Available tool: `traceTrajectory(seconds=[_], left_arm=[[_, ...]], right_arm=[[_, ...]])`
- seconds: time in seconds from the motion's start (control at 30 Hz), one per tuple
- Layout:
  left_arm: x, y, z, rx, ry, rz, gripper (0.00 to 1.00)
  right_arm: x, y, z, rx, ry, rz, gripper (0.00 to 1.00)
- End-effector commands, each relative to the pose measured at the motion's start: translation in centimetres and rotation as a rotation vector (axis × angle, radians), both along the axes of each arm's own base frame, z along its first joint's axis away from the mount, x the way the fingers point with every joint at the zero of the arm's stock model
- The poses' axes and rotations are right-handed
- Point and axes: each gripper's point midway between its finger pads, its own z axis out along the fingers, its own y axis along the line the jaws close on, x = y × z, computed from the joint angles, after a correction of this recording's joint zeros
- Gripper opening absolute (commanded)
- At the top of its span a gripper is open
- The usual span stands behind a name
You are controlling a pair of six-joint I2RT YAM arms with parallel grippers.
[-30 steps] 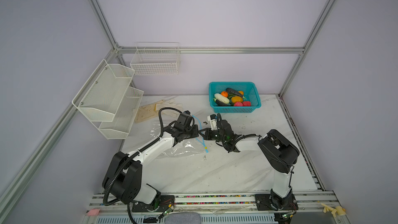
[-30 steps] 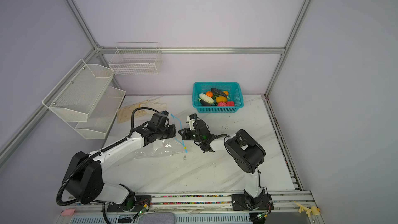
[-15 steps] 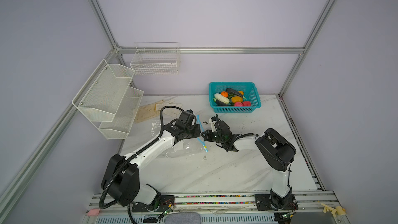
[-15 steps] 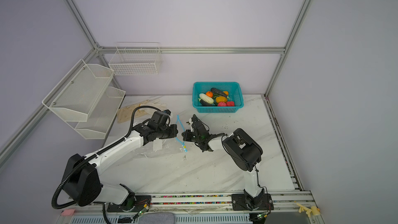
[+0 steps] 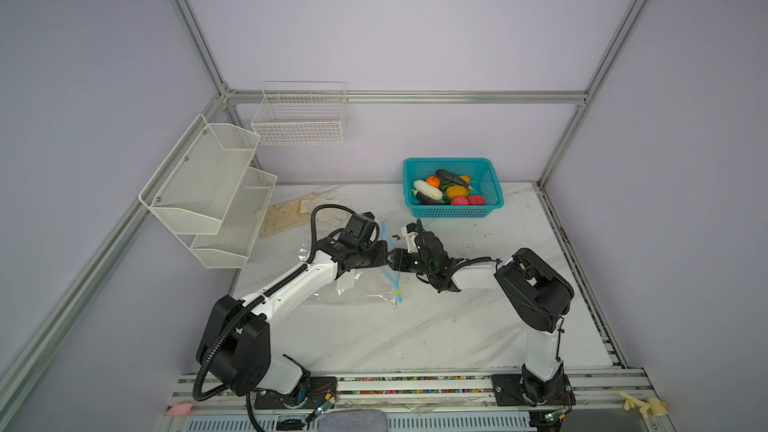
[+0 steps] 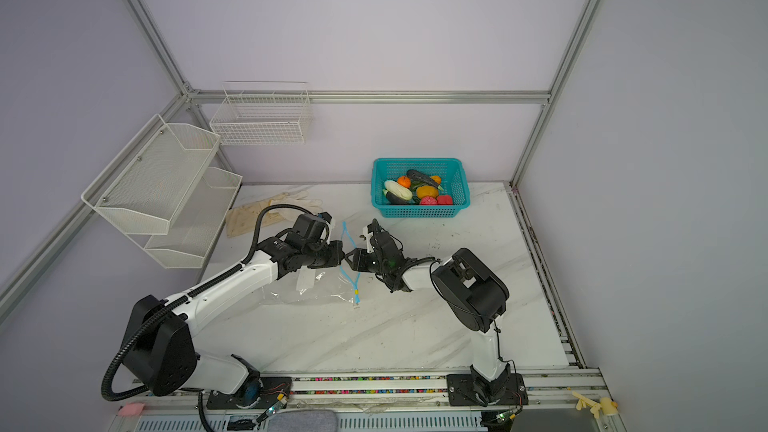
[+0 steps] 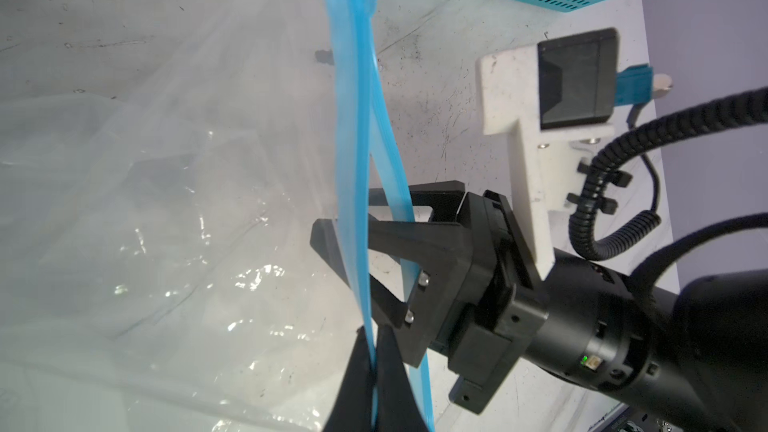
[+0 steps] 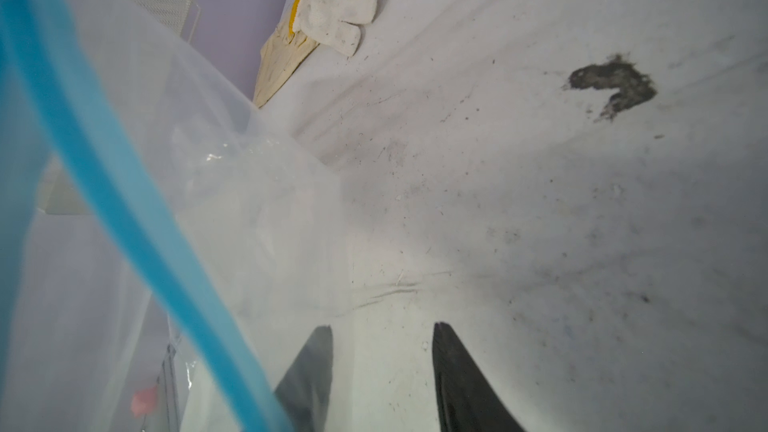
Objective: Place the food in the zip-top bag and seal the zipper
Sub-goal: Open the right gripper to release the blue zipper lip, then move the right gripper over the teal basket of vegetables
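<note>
Right gripper [image 8: 382, 328] is spreading, releasing the thin light blue zipper strip [image 7: 353, 160]; left gripper [image 7: 373, 336] alone is pinching it, probably freeing that arm for loading.

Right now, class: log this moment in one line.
left gripper: shut on zipper | right gripper: open at zipper | food: in basket | bag: unsealed
</note>
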Motion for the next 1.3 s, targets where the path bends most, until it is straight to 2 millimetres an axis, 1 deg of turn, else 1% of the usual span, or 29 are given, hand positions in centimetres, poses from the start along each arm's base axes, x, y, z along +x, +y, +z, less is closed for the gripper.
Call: traceTrajectory(seconds=[0.0,0.07,0.13,0.23,0.4,0.6,0.67,0.7,0.73,0.9,1.0,1.13,1.2,1.27], left_arm=[[1.3,-1.5,4.1,-0.06,-0.089,-0.035,0.0],[1.2,-1.5,4.0,-0.058,-0.084,-0.036,0.0],[1.1,-1.4,4.0,-0.058,-0.084,-0.037,0.0],[1.0,-1.3,4.1,-0.059,-0.09,-0.034,0.0],[0.8,-1.1,4.1,-0.054,-0.091,-0.033,0.0],[0.7,-0.9,4.1,-0.043,-0.083,-0.031,0.0],[0.7,-0.9,4.2,-0.043,-0.083,-0.031,0.0],[0.4,-0.8,5.4,-0.058,-0.109,-0.031,0.0],[0.4,-0.7,5.7,-0.06,-0.114,-0.03,0.0],[0.3,-0.6,6.3,-0.063,-0.118,-0.029,0.0],[0.3,-0.5,6.3,-0.055,-0.115,-0.026,0.0],[0.3,-0.4,5.5,-0.032,-0.089,-0.02,0.0],[0.4,-0.4,5.4,-0.033,-0.084,-0.017,0.0],[0.4,-0.3,5.5,-0.032,-0.085,-0.011,0.0]], right_arm=[[0.0,0.9,2.2,0.044,-0.045,0.025,0.48],[0.3,1.0,2.2,0.038,-0.05,0.018,0.51],[0.7,0.7,1.9,0.025,-0.043,-0.003,0.52],[1.6,-0.1,1.3,0.002,-0.029,-0.043,0.52],[2.6,-1.2,-0.5,-0.063,0.001,-0.09,0.51],[3.2,-1.6,-1.4,-0.109,0.012,-0.116,0.52],[3.3,-1.7,-1.5,-0.118,0.012,-0.119,0.51],[3.3,-1.8,-1.7,-0.124,0.013,-0.122,0.51],[3.3,-1.8,-1.7,-0.125,0.013,-0.123,0.51],[3.5,-1.9,-1.7,-0.138,0.008,-0.125,0.52],[3.5,-1.5,-1.2,-0.146,-0.021,-0.094,0.52],[2.8,-1.0,1.5,-0.108,-0.057,-0.05,0.54],[2.2,-1.5,2.9,-0.1,-0.076,-0.047,0.54],[1.6,-2.2,4.0,-0.101,-0.088,-0.049,0.55]])
